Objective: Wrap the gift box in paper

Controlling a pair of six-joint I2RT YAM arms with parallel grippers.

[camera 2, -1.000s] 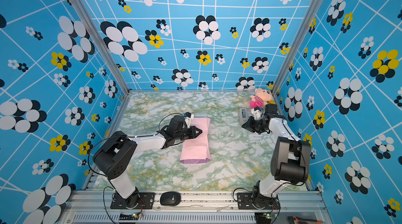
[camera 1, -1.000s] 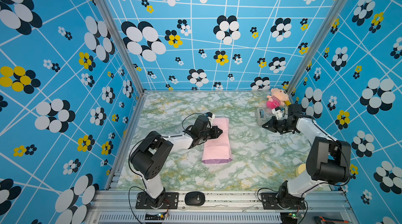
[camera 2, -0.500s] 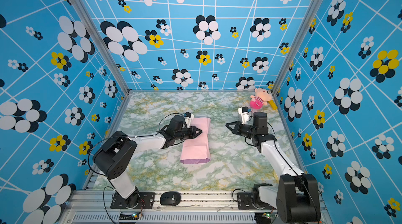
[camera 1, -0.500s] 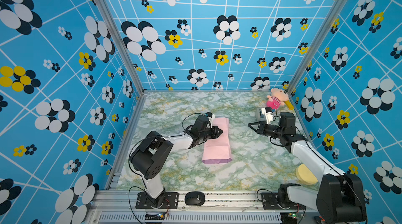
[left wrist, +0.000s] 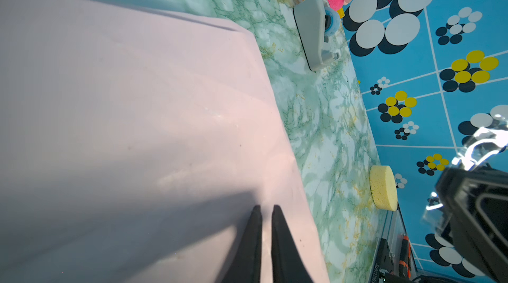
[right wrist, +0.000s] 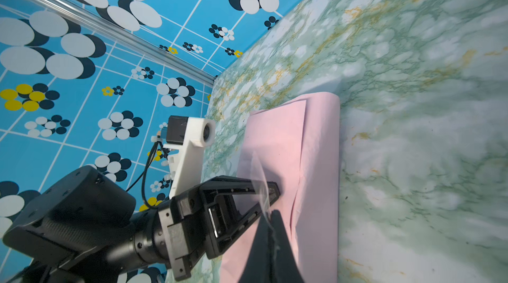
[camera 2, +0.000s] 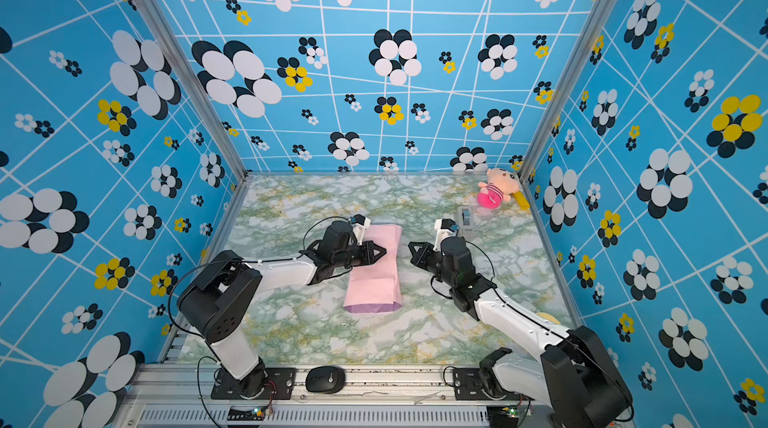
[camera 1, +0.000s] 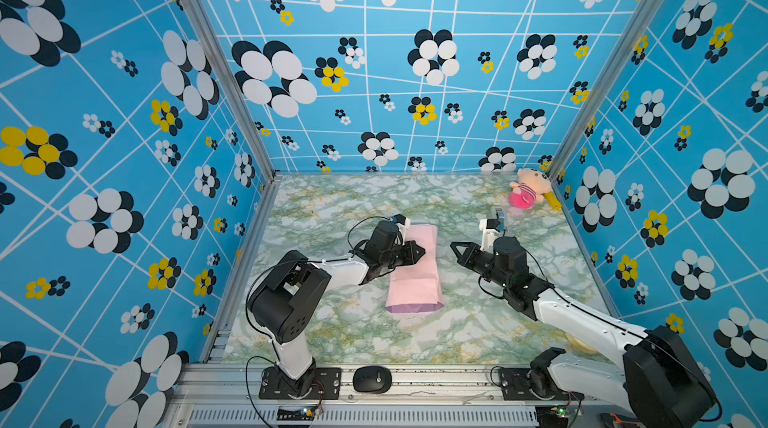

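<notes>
Our left gripper (camera 1: 422, 253) rests its tips on the paper (camera 1: 415, 284), jaws almost together and gripping nothing, pinning the seam. The paper lies folded into 1 long pink bundle. The box is out of sight, presumably inside it. Just right of the paper, our right gripper (camera 1: 454, 245) is pinched tight on a clear tape strip (right wrist: 261, 185). We judge this the sealing step: next, the strip must land across the overlap beside the left tips. 1 second ago the right gripper was at the dispenser (camera 2: 465, 217), further right of the paper. It has since swung in, while the left held its place.
</notes>
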